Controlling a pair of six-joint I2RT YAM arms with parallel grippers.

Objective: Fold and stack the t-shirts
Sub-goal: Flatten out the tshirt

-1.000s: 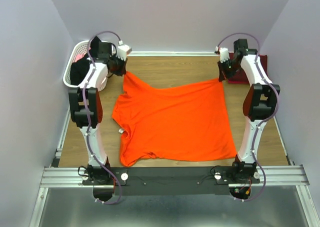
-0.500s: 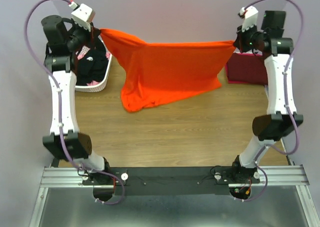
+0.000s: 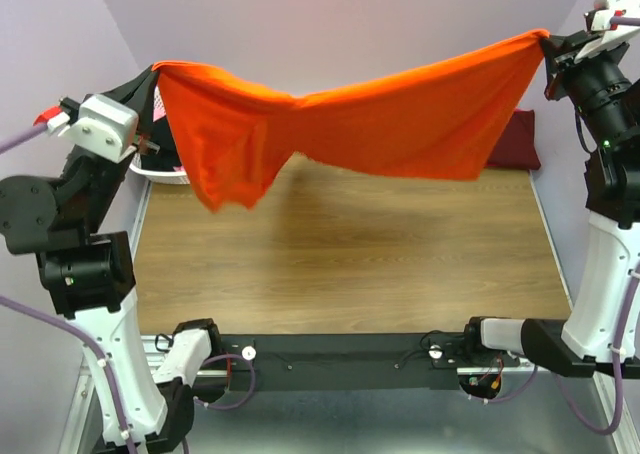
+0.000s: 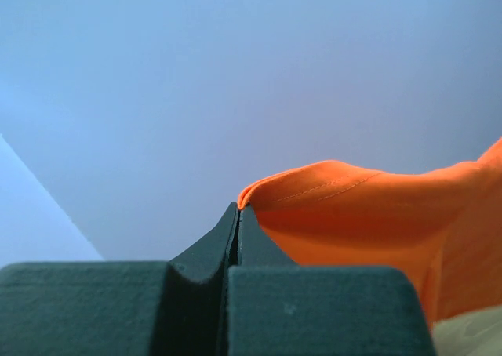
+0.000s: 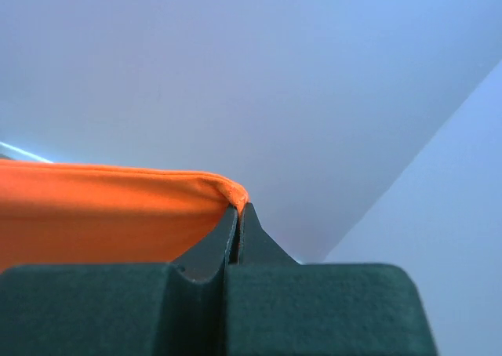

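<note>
Orange t-shirt (image 3: 350,124) suspended in the air between the two pincers, viewed from above and behind the arms. The left pincer (image 4: 238,208) is fully closed on one stitched corner of the cloth, which emerges at the fingertips and falls away to their right. The right pincer (image 5: 238,207) is likewise pressed shut on the opposite corner, with the fabric stretching off to its left. Between the two grips the upper edge sags in a shallow curve. A longer fold hangs below and just inward of the left pincer, clear of the wooden table (image 3: 350,264). In the overhead view the dark fingers of both pincers are visible with the cloth caught at their tips, so the grip itself is legible there as well as in the wrist views. These in turn show little beyond the dark fingers, a strip of orange and blank wall. Below the right pincer a dark maroon t-shirt (image 3: 517,142) lies at the far corner of the table, its left part hidden behind the hanging orange cloth; whether it is folded cannot be told. Below the left pincer only a sliver of the white basket (image 3: 160,172) shows under the orange fold, and its contents cannot be made out. The right arm is cut off by the frame edge.
</note>
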